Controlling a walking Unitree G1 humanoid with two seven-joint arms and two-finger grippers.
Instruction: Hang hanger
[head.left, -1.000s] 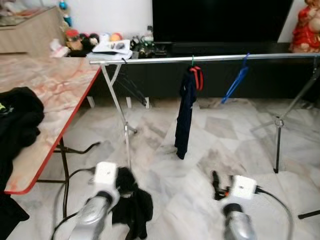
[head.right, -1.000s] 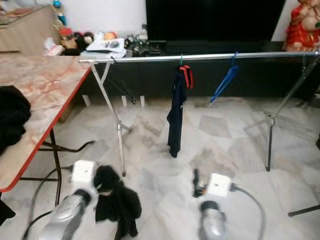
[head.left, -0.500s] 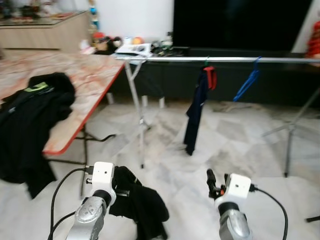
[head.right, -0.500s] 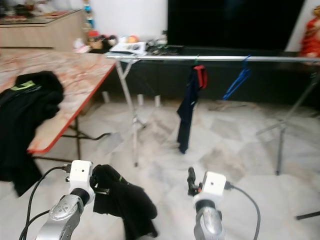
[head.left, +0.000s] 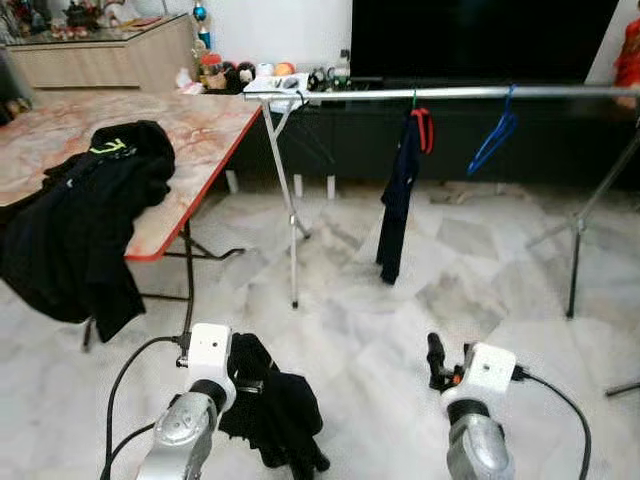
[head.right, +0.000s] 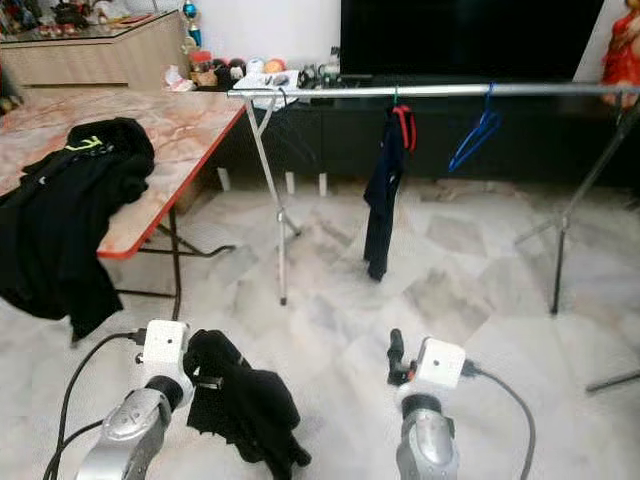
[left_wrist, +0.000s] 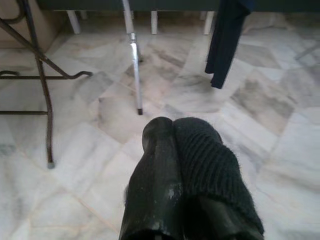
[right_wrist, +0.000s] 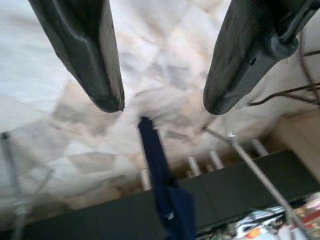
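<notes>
Two black garments are seen: one (head.left: 85, 215) on the table (head.left: 200, 130) at ten o'clock, one (head.left: 272, 410) at seven o'clock. One rail (head.left: 450, 93) is counted at twelve o'clock, carrying one navy garment (head.left: 400, 195) and one blue hanger (head.left: 492, 135). Two grippers are counted, left (left_wrist: 165, 135) and right (right_wrist: 157, 105).

black garment (head.left: 270, 410) bunched, dangling from left gripper (left_wrist: 172, 150); empty blue hanger (head.left: 493, 140) hooked on silver rail (head.left: 440, 93), tilted
</notes>
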